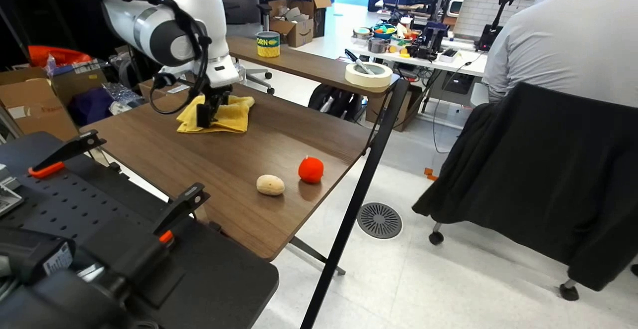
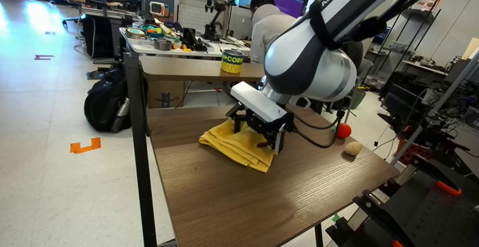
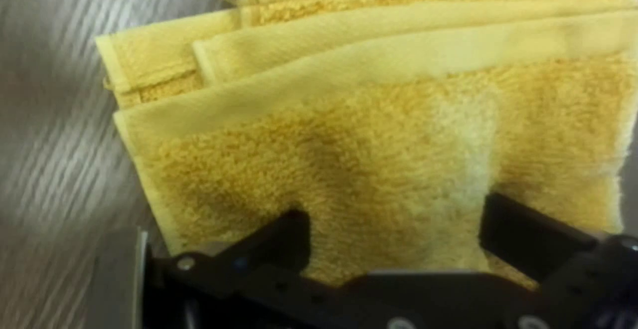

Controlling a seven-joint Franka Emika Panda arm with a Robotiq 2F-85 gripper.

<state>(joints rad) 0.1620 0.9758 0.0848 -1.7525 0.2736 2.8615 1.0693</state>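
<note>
A folded yellow towel lies on the brown wooden table in both exterior views [image 1: 234,115] [image 2: 234,144]. It fills most of the wrist view [image 3: 374,134], with its layered edges toward the top. My gripper [image 1: 210,112] points down over the towel, with its fingers at the cloth. It also shows in an exterior view [image 2: 258,137]. In the wrist view the two black fingertips [image 3: 395,229] stand wide apart, with towel surface between them. The cloth looks slightly raised and creased between the fingers. I cannot tell how firmly the fingertips press on it.
A red ball [image 1: 311,170] and a beige potato-like object [image 1: 270,185] lie on the table [image 1: 209,162]. A raised shelf [image 1: 309,67] bears a corn can [image 1: 268,45] and a tape roll [image 1: 369,77] with a marker. A black cart [image 1: 214,274] with clamps adjoins the table.
</note>
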